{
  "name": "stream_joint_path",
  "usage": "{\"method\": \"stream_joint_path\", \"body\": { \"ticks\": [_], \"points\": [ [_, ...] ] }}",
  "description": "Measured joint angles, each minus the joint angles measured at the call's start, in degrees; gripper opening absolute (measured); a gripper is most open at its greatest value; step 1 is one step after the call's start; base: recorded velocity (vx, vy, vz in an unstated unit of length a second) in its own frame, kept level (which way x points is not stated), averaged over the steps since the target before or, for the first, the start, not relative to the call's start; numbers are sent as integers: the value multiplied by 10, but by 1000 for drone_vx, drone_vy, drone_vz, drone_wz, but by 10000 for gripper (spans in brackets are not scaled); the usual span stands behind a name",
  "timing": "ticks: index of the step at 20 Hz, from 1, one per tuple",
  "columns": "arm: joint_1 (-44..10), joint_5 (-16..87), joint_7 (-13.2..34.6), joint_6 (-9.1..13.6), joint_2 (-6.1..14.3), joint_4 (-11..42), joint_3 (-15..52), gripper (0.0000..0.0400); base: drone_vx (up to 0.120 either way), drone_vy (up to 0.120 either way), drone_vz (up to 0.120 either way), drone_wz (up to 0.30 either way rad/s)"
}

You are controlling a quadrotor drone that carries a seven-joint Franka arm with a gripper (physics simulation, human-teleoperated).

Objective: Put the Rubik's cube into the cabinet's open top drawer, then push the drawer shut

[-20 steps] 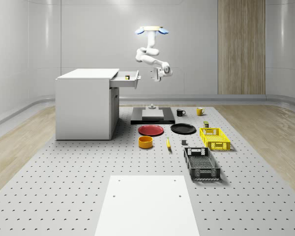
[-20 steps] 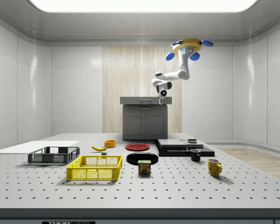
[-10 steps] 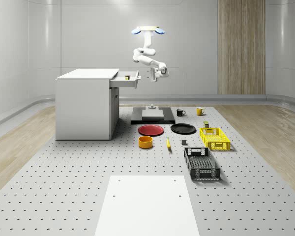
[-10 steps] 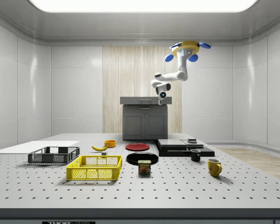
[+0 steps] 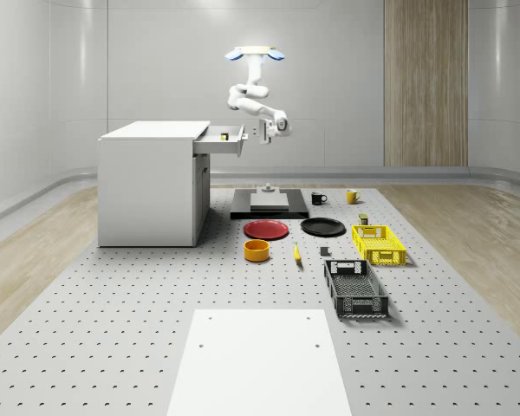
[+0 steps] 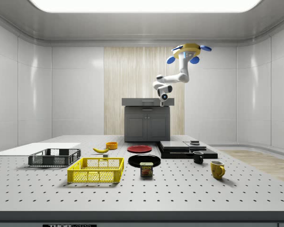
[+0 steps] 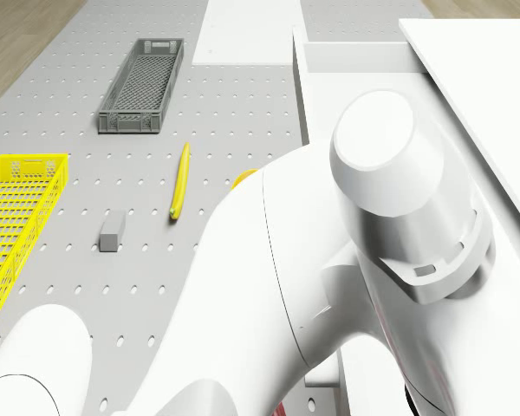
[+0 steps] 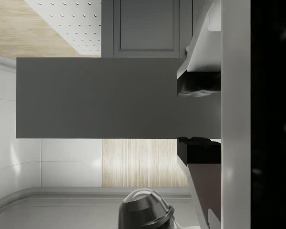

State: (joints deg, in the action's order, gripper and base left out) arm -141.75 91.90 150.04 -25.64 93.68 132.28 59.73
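Hovering beside the white cabinet [image 5: 152,182], my gripper [image 5: 263,132] spread open, empty, facing its open top drawer [image 5: 222,140]; small yellow Rubik's cube [image 5: 225,135] inside. Closer to drawer than earlier.

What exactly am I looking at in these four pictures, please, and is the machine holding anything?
It is a simulated flying drone carrying a jointed arm that ends in a two-finger tool. One camera overlooks the room, one watches from the side, one rides the drone, one the wrist. The drone hovers beside the white cabinet; the tool, open and empty, faces the front of its open top drawer, where a small yellowish object, probably the Rubik's cube, lies. The table holds a red plate, a banana and a yellow crate, among others.
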Motion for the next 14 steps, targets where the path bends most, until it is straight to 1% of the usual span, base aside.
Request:
{"method": "stream_joint_path", "body": {
  "ticks": [5,14],
  "points": [
    [29,28,-18,1,6,20,-6,109,0,0,0,0],
    [95,103,-66,6,14,61,-17,105,0,0,0,0]
  ]
}}
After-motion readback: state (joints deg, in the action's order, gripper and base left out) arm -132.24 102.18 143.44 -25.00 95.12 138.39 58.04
